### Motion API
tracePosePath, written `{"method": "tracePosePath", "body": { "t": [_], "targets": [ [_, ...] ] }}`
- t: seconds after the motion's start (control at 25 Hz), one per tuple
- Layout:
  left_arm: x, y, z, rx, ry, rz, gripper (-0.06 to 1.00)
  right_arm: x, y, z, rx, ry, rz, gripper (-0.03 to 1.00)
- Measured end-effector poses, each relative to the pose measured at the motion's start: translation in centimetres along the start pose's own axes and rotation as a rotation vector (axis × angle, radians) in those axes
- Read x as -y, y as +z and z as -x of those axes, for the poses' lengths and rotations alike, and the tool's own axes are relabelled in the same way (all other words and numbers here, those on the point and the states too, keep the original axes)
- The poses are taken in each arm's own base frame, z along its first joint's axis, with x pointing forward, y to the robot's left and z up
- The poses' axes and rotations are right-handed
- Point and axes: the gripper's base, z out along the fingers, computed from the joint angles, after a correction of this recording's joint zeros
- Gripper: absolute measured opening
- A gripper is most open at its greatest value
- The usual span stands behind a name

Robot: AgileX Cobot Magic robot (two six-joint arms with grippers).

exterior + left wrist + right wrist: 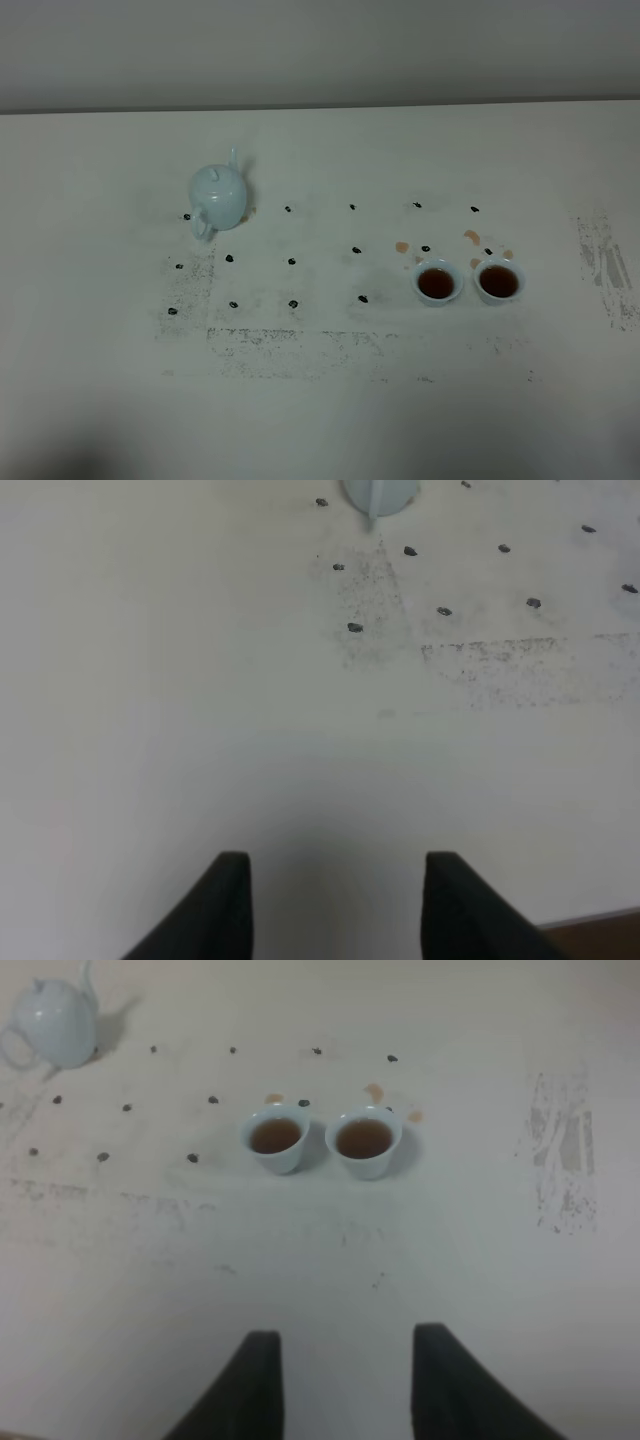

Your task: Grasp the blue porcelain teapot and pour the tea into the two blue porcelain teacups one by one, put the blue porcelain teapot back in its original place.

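The blue porcelain teapot (218,197) stands upright at the table's left, lid on, spout pointing to the back, handle toward the front. It also shows far off in both wrist views: teapot (378,494), teapot (58,1022). The two blue porcelain teacups (438,281) (498,281) sit side by side at the right, each holding dark tea; the right wrist view shows these cups (275,1138) (364,1140) ahead of my right gripper (345,1380). My left gripper (335,900) is over bare table, far from the pot. Both grippers are open and hold nothing. Neither arm appears in the high view.
Small black dots (291,262) mark a grid on the white table (320,400). Brownish tea stains (402,246) lie just behind the cups. Scuffed grey patches (600,260) mark the right side. The table's near edge (600,918) shows beside the left gripper.
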Motion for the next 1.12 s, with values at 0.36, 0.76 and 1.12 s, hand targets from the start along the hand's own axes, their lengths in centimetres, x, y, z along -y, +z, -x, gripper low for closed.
{"method": "tracePosePath", "body": {
  "t": [0.36, 0.76, 1.12],
  "targets": [
    [0.0, 0.0, 0.0, 0.0, -0.001, 0.0, 0.38, -0.01, 0.0, 0.0, 0.0, 0.0, 0.001, 0.3],
    [-0.01, 0.0, 0.03, 0.004, -0.002, 0.001, 0.38, -0.01, 0.0, 0.0, 0.0, 0.0, 0.001, 0.3],
    [-0.01, 0.0, 0.05, 0.006, -0.002, 0.001, 0.38, -0.01, 0.0, 0.0, 0.0, 0.0, 0.001, 0.3]
  ]
}}
